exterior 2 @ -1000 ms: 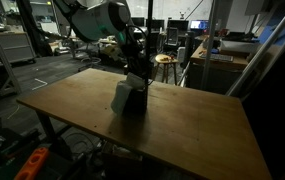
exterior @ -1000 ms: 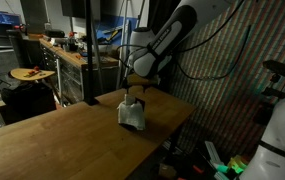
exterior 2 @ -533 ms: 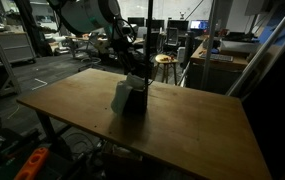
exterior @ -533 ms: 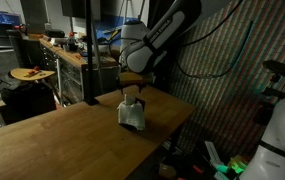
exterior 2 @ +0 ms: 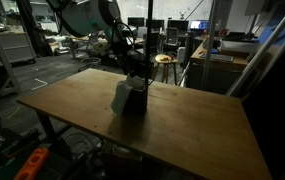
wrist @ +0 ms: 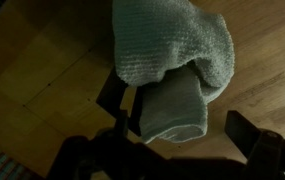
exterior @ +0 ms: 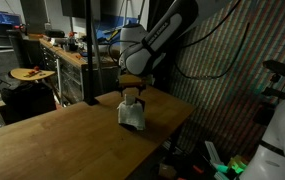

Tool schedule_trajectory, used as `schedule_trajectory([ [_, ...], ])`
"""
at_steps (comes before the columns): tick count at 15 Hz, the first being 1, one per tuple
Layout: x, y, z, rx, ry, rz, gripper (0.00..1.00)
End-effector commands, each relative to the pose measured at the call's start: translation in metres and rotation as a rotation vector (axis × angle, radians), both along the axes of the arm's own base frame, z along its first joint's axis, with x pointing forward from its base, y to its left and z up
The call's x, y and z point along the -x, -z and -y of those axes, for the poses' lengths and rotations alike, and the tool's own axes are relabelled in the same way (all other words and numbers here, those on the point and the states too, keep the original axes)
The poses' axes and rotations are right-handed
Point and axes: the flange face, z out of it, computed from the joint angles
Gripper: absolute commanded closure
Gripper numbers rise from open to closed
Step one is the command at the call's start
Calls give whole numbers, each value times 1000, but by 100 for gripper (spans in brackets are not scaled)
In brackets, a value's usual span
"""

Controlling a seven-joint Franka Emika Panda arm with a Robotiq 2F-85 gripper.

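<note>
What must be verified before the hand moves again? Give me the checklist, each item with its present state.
1. Hand open: ok, the jaws stand wide in the wrist view.
2. Hand empty: ok, nothing is clamped between the fingers.
3. Hand lined up with the grey towel: ok, it sits straight above the towel in both exterior views.
4. Hand clear of the towel: cannot tell, the gap is too dark and close to read.
5. Towel fully on the wooden table: ok, it overhangs no edge.
6. Anything hidden under the towel: cannot tell.
</note>
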Motion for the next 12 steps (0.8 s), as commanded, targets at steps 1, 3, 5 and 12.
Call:
schedule_trajectory([
  [1,-14,0,3,-7,14,12,0],
  [3,-18,3,4,-5,16,11,0],
  [5,-22,6,7,0,18,9,0],
  [12,-28,14,13,8,26,3,56],
])
